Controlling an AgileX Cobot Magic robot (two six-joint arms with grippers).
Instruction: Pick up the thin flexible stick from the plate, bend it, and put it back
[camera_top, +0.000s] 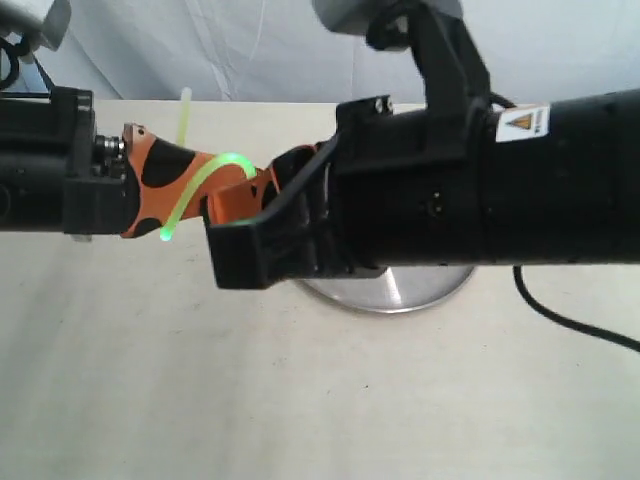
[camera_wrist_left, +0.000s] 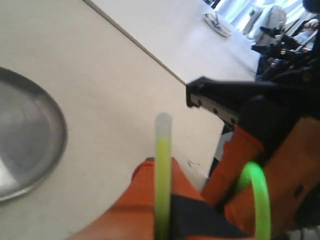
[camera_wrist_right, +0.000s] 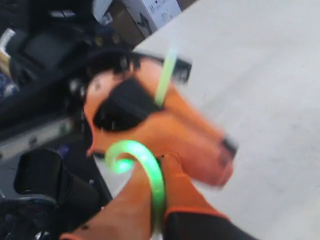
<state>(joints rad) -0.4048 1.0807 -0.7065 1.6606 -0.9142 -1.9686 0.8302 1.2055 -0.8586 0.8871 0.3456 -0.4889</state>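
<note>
The thin flexible stick is up in the air, above the table and beside the plate, not touching either of them. It is bent into a strong hooked arc that glows yellow-green, and its pale whitish end points upward behind the left gripper. This gripper has its orange and black fingers closed on the straight part of the stick. In the left wrist view the strand runs along one finger and the pale end stands out past it. The right gripper meets the left one tip to tip and pinches the other part of the stick. In the right wrist view the green curl comes out from between its orange fingers. The plate lies flat on the table and is mostly hidden under the big black right arm.
</note>
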